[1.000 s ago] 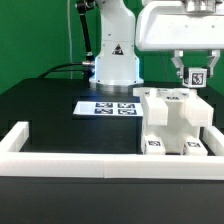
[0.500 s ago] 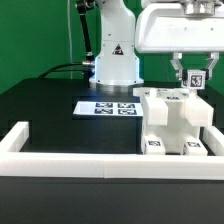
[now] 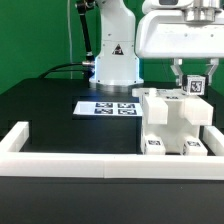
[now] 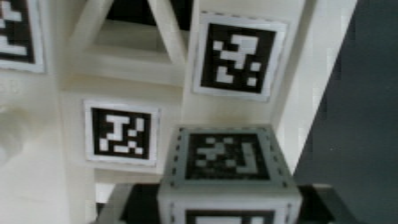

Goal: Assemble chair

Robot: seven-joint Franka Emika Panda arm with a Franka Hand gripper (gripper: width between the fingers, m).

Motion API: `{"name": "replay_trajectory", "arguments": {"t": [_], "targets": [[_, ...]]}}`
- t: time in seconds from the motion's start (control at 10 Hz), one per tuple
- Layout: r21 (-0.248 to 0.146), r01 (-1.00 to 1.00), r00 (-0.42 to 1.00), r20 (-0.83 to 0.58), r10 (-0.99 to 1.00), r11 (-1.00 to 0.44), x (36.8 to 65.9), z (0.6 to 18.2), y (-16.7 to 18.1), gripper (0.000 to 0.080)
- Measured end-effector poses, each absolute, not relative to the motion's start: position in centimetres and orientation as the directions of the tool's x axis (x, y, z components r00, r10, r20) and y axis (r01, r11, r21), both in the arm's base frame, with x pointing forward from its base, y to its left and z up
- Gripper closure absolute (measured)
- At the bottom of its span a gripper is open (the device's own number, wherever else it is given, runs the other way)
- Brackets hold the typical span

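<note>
Table [image 3: 50, 110]: black top that carries everything.
Border rail [image 3: 80, 165]: long white rail along the near edge, turning a corner at the exterior view's left. It likely serves as a fence to brace parts against.
Partly built chair [image 3: 175, 122]: blocky white assembly at the exterior view's right, set against the rail, which probably steadies it while parts are fitted.
Marker board [image 3: 108, 107]: lies flat just beside the chair, in front of the arm's base.
Gripper [image 3: 195, 76]: points down over the chair's top right corner, with its fingers closed tight on the small block.
Small tagged block [image 3: 196, 87]: held between the fingers at the chair's top. I cannot tell whether it touches. It looks lined up for joining there.
Exterior view only: the whole layout, and the block's height against the chair.
Wrist view only: the block's blurred tag [image 4: 222, 160] close up, with the chair's tagged uprights [image 4: 231, 55] right beyond it, so the alignment can be judged.
</note>
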State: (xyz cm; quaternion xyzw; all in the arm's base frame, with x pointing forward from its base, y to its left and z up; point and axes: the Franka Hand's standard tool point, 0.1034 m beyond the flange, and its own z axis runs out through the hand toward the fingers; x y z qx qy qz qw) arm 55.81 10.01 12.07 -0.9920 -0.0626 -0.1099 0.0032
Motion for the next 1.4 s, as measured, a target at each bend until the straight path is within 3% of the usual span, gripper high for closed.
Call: {"name": "replay_trajectory", "arguments": {"t": [1.4], "targets": [[0.004, 0.106, 0.969, 0.223, 0.105, -0.994, 55.96, 12.08, 9.94, 0.0511]]}}
